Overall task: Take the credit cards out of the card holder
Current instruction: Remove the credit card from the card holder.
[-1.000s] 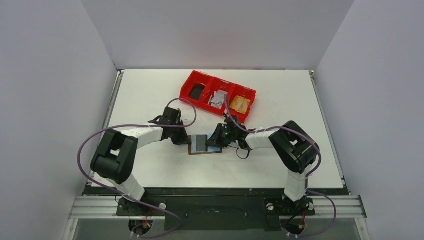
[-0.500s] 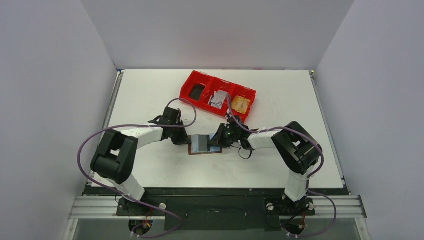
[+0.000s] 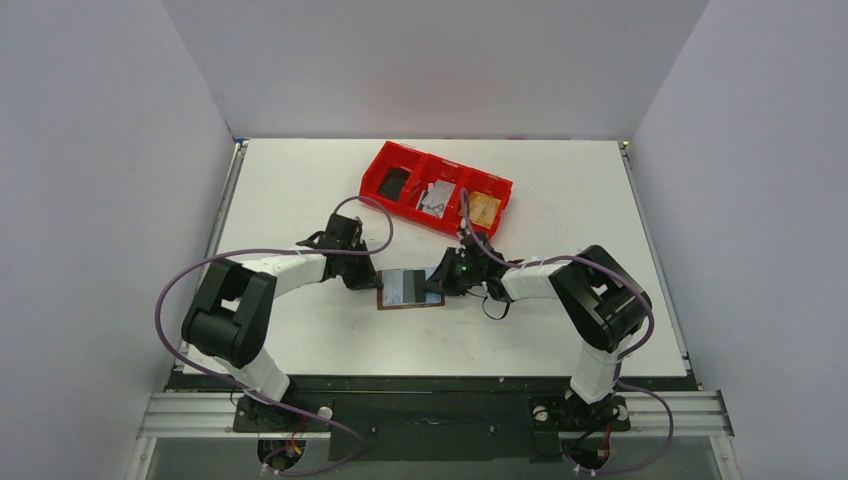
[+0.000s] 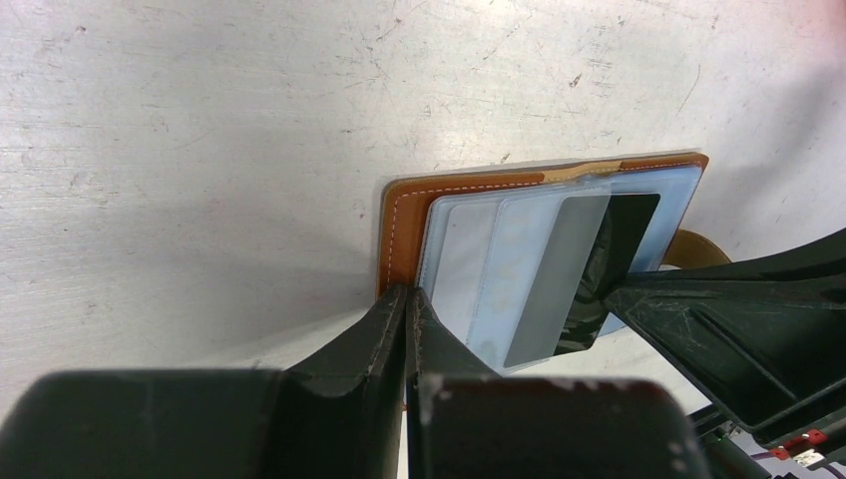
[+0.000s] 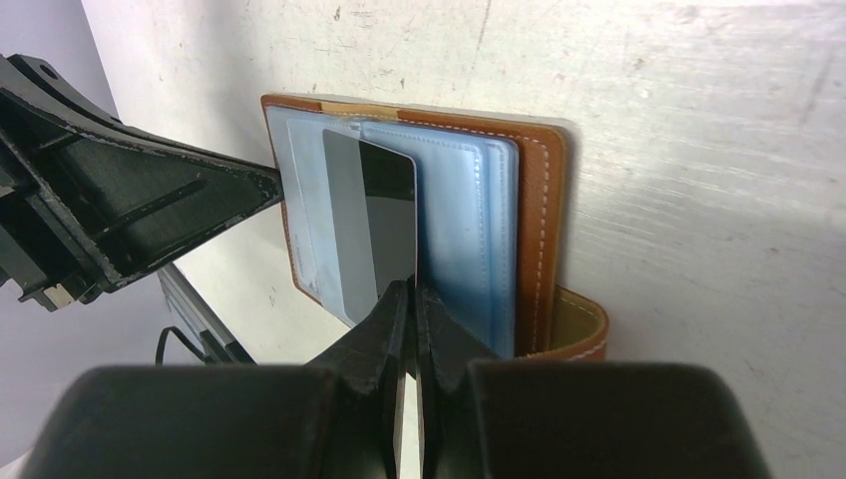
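Wallet (image 3: 410,289) lies open on the bench (image 3: 300,180) between my arms, left pincer (image 4: 406,299) pressed together at its brown edge, right pincer (image 5: 411,294) clamped on a grey card (image 5: 364,220) askew over the clear sleeves (image 5: 469,230).

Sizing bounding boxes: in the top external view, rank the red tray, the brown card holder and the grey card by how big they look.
Largest to smallest:
1. red tray
2. brown card holder
3. grey card, lying within the holder's outline
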Controlling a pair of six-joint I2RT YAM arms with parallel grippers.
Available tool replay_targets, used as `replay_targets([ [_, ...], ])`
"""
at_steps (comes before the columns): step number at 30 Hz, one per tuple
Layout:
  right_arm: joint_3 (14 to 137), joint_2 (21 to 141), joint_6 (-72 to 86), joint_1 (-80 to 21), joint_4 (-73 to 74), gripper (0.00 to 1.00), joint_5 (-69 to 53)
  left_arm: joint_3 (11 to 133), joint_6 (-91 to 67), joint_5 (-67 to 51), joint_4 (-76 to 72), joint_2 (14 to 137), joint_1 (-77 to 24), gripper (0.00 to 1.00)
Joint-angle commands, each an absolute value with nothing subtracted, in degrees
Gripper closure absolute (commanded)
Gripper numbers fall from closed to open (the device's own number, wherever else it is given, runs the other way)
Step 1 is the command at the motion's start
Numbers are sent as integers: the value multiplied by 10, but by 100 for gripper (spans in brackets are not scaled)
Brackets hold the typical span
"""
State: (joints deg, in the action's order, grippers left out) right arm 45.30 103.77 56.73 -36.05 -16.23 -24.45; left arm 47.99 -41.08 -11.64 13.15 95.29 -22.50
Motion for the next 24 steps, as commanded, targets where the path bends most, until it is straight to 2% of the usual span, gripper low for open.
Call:
replay_targets([
  [1, 430, 1016, 545, -347, -133, 100, -214, 451, -388, -68, 172, 1005, -231, 100],
  [24, 425, 951, 524, -321, -96, 100, -227, 484, -389, -86, 185, 977, -234, 100],
])
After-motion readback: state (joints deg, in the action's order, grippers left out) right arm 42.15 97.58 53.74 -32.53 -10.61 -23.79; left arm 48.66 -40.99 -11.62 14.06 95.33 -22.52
